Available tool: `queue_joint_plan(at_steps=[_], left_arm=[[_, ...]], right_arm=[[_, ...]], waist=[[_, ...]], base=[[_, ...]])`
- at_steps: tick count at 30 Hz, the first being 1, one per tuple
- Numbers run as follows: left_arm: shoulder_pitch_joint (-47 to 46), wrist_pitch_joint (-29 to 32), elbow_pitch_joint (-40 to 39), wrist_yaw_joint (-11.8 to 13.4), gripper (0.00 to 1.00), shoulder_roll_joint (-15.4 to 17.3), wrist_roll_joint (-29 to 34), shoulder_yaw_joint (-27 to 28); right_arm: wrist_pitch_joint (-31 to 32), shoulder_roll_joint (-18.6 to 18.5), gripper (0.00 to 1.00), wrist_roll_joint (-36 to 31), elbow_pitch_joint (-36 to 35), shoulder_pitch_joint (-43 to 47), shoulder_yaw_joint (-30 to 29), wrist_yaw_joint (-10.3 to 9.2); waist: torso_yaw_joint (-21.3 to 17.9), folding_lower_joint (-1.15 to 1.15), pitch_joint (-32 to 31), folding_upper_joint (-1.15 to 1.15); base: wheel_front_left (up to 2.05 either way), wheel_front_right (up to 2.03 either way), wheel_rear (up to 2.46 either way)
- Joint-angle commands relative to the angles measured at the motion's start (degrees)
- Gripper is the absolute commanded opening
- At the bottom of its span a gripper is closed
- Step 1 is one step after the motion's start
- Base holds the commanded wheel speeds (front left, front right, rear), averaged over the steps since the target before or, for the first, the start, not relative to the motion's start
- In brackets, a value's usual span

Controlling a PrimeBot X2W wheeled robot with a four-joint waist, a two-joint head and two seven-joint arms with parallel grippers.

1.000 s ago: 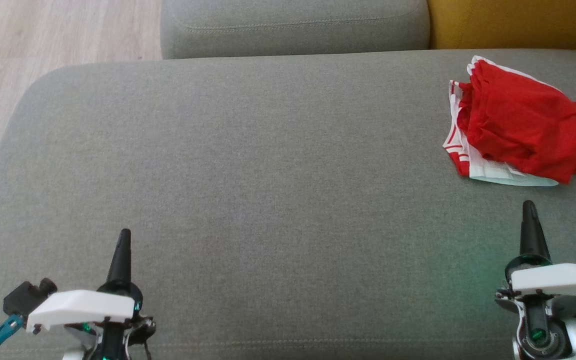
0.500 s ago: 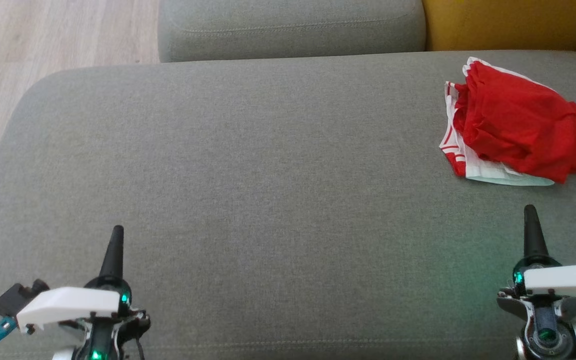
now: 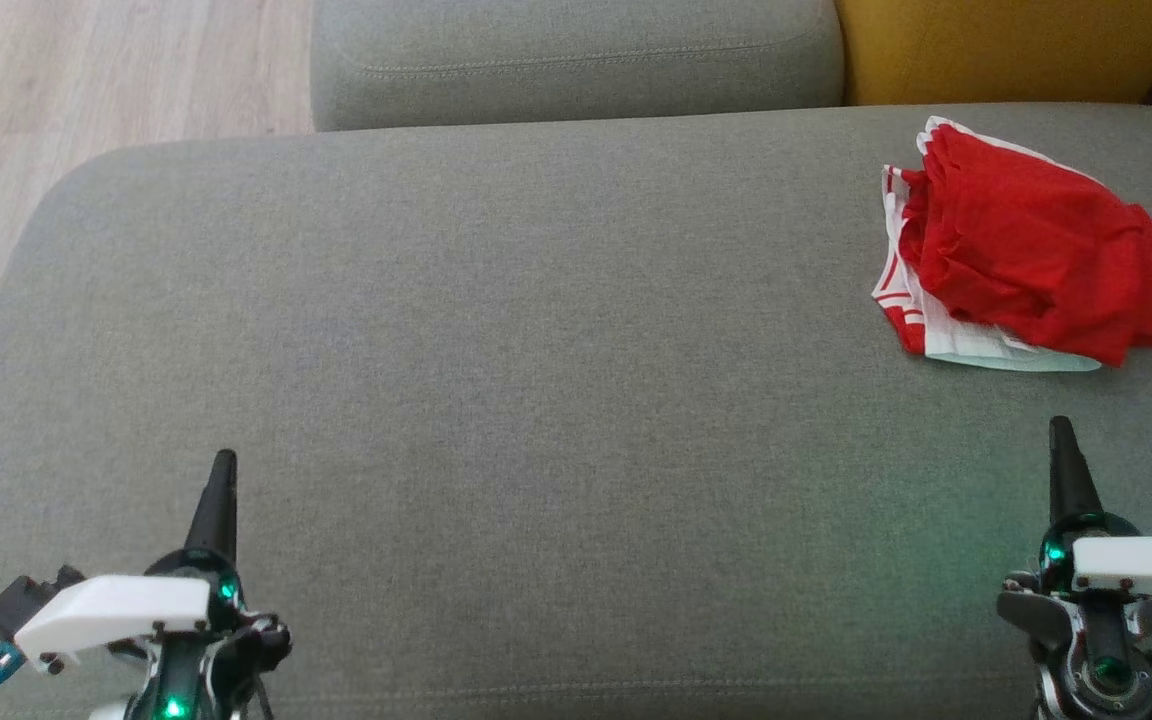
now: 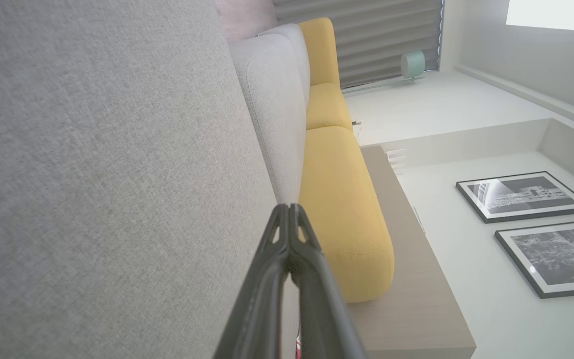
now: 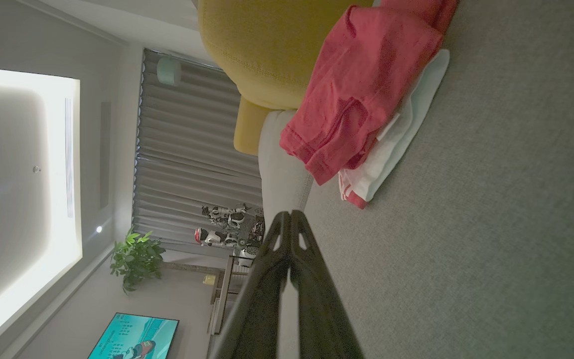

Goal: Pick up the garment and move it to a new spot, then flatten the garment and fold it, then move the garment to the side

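Note:
The garment (image 3: 1031, 255) is a crumpled red piece with white striped trim, lying at the far right of the grey sofa seat (image 3: 536, 350). In the right wrist view the garment (image 5: 361, 94) lies ahead of my fingertips, bunched against a yellow cushion (image 5: 267, 45). My right gripper (image 3: 1062, 432) hovers over the seat at the lower right, shut and empty, a short way nearer than the garment. My left gripper (image 3: 224, 462) is at the lower left, shut with nothing in it. Its fingertips meet in the left wrist view, left gripper (image 4: 291, 208).
A grey back cushion (image 3: 576, 55) and a yellow cushion (image 3: 1006, 45) run along the far side of the seat. Wooden floor (image 3: 86, 80) lies beyond the seat's rounded left edge. The seat's front edge is just below both grippers.
The whole head view has shifted slightly, so the camera moved. The right gripper sits a little lower and the left one further left in the picture. The garment lies as before.

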Motion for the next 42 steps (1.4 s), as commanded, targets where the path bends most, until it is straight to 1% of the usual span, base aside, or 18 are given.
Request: queue_joint_plan(at_steps=[1, 3, 21, 42], left_arm=[[-3.39, 0.52, -1.56, -0.5, 0.0, 0.97, -1.71, 2.1], [-3.43, 0.69, -1.54, -0.5, 0.0, 0.97, -2.24, 2.23], [-4.22, 3.83, -1.18, -0.59, 0.0, 0.92, -11.92, 4.53], [-4.25, 4.18, -1.16, -0.59, 0.0, 0.63, -11.64, 4.95]], right_arm=[[0.58, -0.27, 0.0, 2.24, -1.63, -3.01, 0.67, 0.33], [0.74, -0.27, 0.0, 2.98, -1.6, -3.02, 0.64, 0.33], [3.74, -0.29, 0.0, 16.34, -0.95, -3.27, 0.0, 0.39], [3.76, -0.29, 0.0, 16.43, -0.95, -3.27, 0.0, 0.39]], waist=[[-0.05, 0.0, -0.04, 0.0], [-0.08, 0.0, -0.07, 0.0], [-0.62, 0.0, -0.58, 0.0], [-0.62, 0.0, -0.58, 0.0]], base=[[0.0, 0.0, 0.0], [0.0, 0.0, 0.0], [0.0, 0.0, 0.0], [0.0, 0.0, 0.0]])
